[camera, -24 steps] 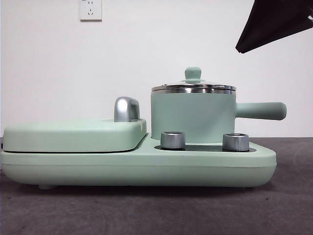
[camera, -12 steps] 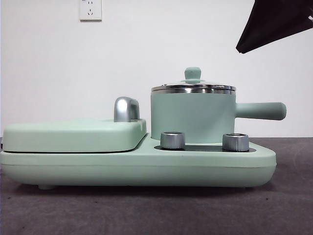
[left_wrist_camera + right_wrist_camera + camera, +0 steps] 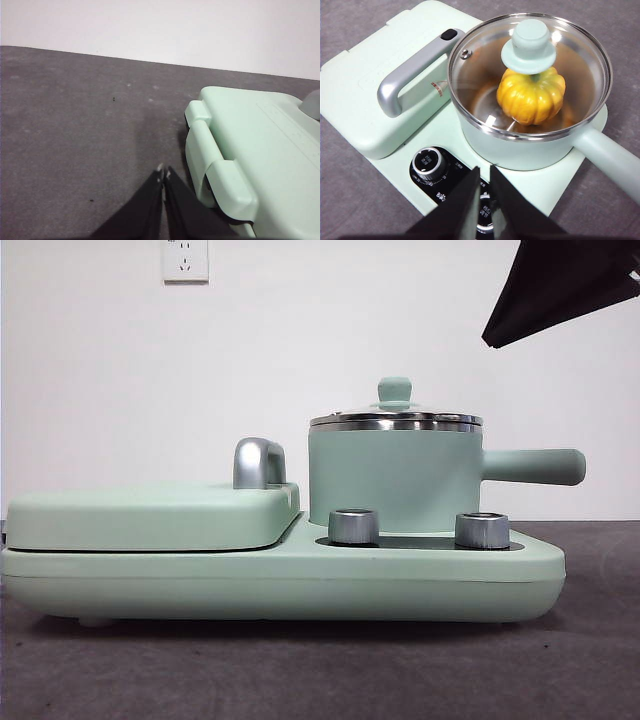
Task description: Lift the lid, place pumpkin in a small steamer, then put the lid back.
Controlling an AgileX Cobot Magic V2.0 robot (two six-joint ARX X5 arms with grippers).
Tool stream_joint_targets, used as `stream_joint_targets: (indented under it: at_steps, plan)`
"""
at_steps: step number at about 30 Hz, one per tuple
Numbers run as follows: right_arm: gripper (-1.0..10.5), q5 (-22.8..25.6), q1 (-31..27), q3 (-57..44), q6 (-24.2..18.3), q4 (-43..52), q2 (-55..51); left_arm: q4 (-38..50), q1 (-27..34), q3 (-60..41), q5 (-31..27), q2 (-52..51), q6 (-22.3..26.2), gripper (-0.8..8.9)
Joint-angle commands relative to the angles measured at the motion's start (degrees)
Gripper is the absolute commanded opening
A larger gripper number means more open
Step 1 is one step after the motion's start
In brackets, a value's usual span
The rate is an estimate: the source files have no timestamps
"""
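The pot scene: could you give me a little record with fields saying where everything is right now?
pumpkin: inside the small steamer, seen through the glass
lid: seated on the steamer's rim
steamer position: on the green appliance base, behind two silver dials
griddle cover: closed, beside the steamer
right end effector: above the dials, holding nothing
left end effector: jaws together, over the table beside the base

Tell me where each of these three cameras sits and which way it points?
Front: low at table height, level across at the steamer; a black arm tip top corner.
Left wrist: on the left arm, down at the table and griddle cover; left gripper shut.
Right wrist: above, down onto lid and pumpkin; right gripper.
Front and right wrist share the steamer.
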Motion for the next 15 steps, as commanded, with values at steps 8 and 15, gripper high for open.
stream_joint_targets:
  at_steps: [8,15]
  plan:
    - [0.3,5.5,-1.9,-2.1,-8.2,-0.2,-3.9,0.6,0.1,-1.1,0.0,0.0,-0.3,0.07]
    - [0.3,6.4,-14.4,-25.2,-7.2,15.9,-26.0,0.6,0.1,-1.1,0.0,0.0,-0.3,0.07]
